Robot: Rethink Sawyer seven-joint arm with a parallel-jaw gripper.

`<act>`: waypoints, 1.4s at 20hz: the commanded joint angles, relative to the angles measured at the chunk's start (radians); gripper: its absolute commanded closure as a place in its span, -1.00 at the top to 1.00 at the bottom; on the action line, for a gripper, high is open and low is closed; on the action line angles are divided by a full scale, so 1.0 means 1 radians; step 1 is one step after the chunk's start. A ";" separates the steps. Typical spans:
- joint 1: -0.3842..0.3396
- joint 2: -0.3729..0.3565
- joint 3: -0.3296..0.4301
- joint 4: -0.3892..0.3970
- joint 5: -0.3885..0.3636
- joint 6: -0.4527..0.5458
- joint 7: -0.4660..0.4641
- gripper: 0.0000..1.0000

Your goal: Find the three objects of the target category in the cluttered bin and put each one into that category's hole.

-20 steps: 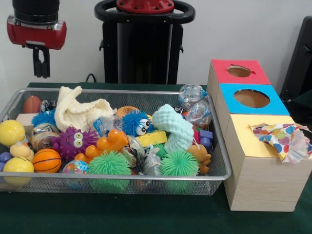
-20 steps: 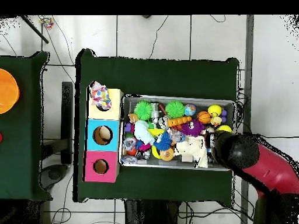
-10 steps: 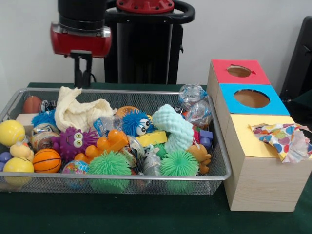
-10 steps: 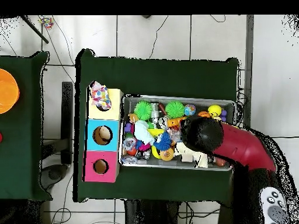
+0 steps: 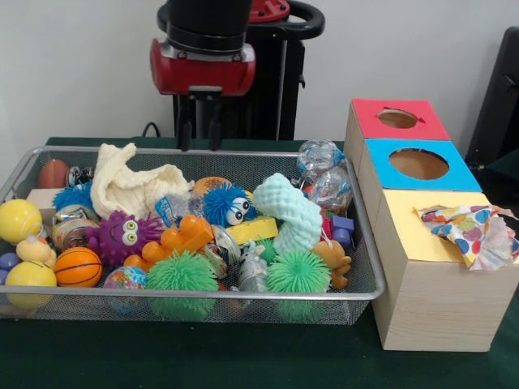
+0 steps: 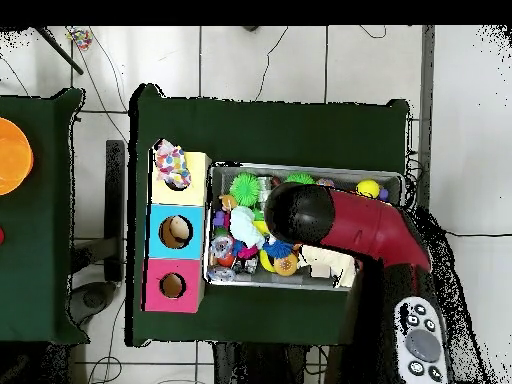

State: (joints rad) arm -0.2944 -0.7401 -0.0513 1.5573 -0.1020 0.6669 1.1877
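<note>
A wire mesh bin holds a heap of toys and cloths. Among them are a cream cloth, a mint knitted cloth, a blue fuzzy ball with eyes, a purple spiky ball and two green spiky balls. My gripper hangs open above the bin's far rim, holding nothing, with the cream cloth just below and to the left in the front view. In the overhead view the arm's head covers the gripper and the bin's middle.
Right of the bin stands a wooden box with a red-topped hole, a blue-topped hole and a yellow top where a patterned cloth hangs from the hole. Clear plastic balls lie in the bin's far right corner.
In the front view the arm has swept rightwards from the bin's left end to over its back middle. The fingers stood close together before and are now spread apart.
</note>
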 commanded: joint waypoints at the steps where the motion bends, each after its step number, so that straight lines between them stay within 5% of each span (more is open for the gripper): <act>1: 0.025 0.025 0.031 -0.029 0.036 0.118 0.196 1.00; 14: 0.089 0.009 0.009 0.006 0.078 0.098 0.261 1.00; 28: 0.261 0.078 -0.096 -0.166 0.118 0.189 0.385 1.00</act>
State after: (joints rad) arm -0.0693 -0.7219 -0.1385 1.4715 -0.0336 0.7059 1.2355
